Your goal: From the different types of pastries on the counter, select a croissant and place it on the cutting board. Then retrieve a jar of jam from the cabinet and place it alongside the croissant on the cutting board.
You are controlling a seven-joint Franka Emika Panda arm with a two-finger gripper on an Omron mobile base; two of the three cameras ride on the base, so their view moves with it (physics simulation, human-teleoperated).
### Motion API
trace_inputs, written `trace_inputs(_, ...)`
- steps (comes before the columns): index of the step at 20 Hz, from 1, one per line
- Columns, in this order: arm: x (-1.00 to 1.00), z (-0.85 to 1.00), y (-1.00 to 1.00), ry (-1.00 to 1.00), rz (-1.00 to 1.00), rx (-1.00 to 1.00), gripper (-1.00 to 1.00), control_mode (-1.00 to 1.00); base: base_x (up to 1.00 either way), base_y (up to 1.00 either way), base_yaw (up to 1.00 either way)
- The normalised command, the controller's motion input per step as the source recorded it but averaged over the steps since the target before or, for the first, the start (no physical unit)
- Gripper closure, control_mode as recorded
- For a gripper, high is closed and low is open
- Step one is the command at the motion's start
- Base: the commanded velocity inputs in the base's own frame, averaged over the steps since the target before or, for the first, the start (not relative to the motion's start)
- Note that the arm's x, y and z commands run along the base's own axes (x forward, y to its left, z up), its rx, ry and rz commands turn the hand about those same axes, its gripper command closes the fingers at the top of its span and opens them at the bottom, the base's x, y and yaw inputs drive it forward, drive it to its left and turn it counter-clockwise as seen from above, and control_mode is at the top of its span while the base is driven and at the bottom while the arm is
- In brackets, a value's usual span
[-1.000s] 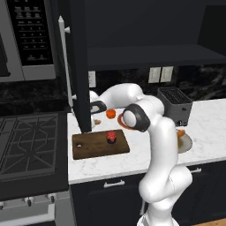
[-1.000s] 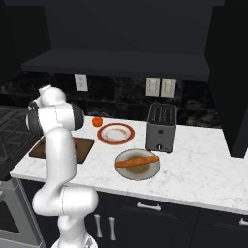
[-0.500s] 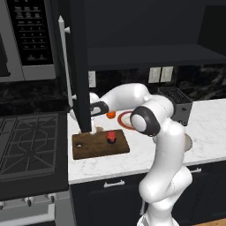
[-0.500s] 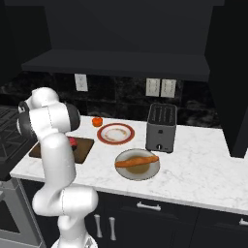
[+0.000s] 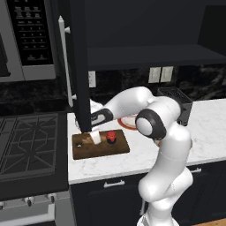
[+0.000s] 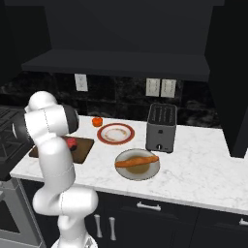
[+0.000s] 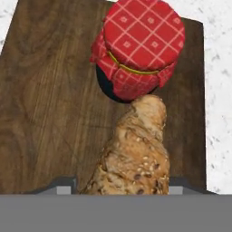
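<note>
Hand view, croissant point(image 7: 136, 152) touching jar of jam point(image 7: 137, 47) on cutting board point(image 7: 50, 95), red checked cloth lid, no readable label, gripper point(image 5: 95, 138) above board, jaw state indeterminable.

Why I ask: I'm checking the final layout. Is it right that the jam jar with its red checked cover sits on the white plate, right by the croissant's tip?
Not quite. The jam jar sits on the dark wooden cutting board, not on a white plate. The hand view shows it there, with the croissant tip right by it, as you said.
</note>
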Motion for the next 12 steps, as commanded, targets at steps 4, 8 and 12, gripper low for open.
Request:
trace_inputs(4, 0.05, -0.71, 0.0, -0.11, 0.0, 0.0, 1.0, -1.0, 0.0, 0.0, 0.0)
trace_inputs(8, 0.06, -0.26, 0.0, -0.08, 0.0, 0.0, 1.0, -1.0, 0.0, 0.0, 0.0)
trace_inputs(12, 0.0, 0.0, 0.0, -0.08, 0.0, 0.0, -1.0, -1.0, 0.0, 0.0, 0.0)
